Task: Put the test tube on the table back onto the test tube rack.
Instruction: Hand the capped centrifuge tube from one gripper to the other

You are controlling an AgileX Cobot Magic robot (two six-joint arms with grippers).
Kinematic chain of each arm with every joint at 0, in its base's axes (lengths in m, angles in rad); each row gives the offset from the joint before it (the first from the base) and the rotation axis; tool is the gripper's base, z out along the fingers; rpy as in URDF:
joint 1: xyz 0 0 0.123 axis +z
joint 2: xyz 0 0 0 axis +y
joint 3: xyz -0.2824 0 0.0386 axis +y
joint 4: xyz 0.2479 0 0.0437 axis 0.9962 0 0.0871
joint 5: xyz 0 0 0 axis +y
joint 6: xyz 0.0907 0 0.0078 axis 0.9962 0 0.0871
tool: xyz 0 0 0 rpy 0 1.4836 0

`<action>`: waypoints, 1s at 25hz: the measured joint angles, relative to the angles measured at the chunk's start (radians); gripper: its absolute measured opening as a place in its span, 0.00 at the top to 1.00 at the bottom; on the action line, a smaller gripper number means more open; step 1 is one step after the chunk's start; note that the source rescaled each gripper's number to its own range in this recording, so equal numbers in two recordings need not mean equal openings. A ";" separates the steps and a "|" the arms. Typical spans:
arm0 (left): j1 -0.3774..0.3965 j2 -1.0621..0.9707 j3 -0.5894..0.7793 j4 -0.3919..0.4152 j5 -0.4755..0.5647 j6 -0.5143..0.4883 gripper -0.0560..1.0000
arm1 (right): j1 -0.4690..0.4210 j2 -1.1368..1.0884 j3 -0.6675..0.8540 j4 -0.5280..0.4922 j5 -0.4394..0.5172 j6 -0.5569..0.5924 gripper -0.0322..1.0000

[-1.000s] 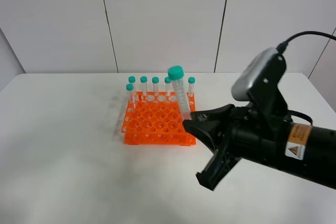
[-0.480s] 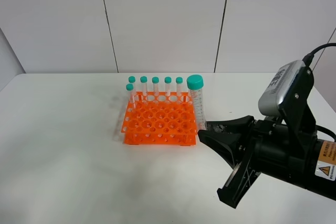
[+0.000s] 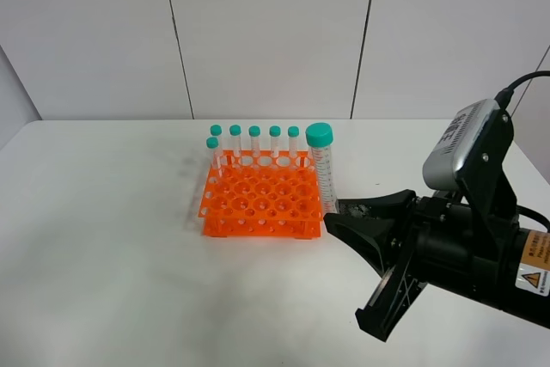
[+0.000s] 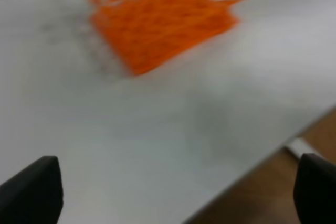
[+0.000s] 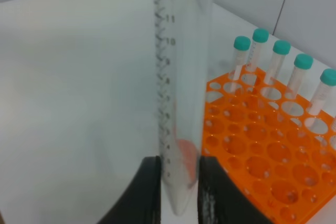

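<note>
Jaws of the right gripper (image 5: 178, 184) stand nearly closed, pinching the conical lower end of the slim clear plastic test tube with the teal-green screw cap (image 3: 324, 169). The tube stands upright, cap on top, with its graduated wall rising from between the black fingers. Seen from the high camera, the tube is just beside the bright orange two-tier plastic test tube rack (image 3: 258, 204), at about three o'clock of it, outside the grid of holes. Its tip is held clear of the large white matte table (image 3: 103, 238). A row of matching capped tubes (image 3: 254, 139) fills the rack's twelve o'clock edge, and the holes nearer the camera are free. The left gripper (image 4: 173, 203) is spread wide with nothing in it, apart from the rack. The step in hand looks like handing the tube over to the left gripper. The next move calls for bringing the open left gripper to the tube, to take it over from the right gripper, which stays still.
</note>
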State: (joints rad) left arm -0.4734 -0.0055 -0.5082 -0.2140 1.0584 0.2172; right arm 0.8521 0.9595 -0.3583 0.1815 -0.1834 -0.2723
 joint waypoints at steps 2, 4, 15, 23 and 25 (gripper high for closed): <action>-0.031 0.000 -0.014 -0.073 -0.071 0.014 0.04 | 0.000 0.000 0.000 0.000 0.000 -0.001 0.76; -0.041 0.019 -0.029 -0.138 -0.145 0.050 0.04 | 0.000 0.000 0.000 0.000 0.000 -0.001 0.76; -0.041 0.414 -0.037 -0.548 -0.517 0.455 0.04 | 0.000 0.000 0.000 -0.001 0.000 -0.001 0.76; -0.041 0.757 -0.071 -1.054 -0.528 0.932 0.04 | 0.000 0.000 0.000 -0.001 0.000 -0.001 0.76; -0.041 0.836 -0.097 -1.170 -0.503 1.070 0.04 | 0.000 0.000 0.000 -0.001 0.000 -0.001 0.76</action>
State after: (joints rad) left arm -0.5147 0.8306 -0.6056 -1.3844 0.5558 1.2871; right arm 0.8521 0.9595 -0.3583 0.1805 -0.1834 -0.2730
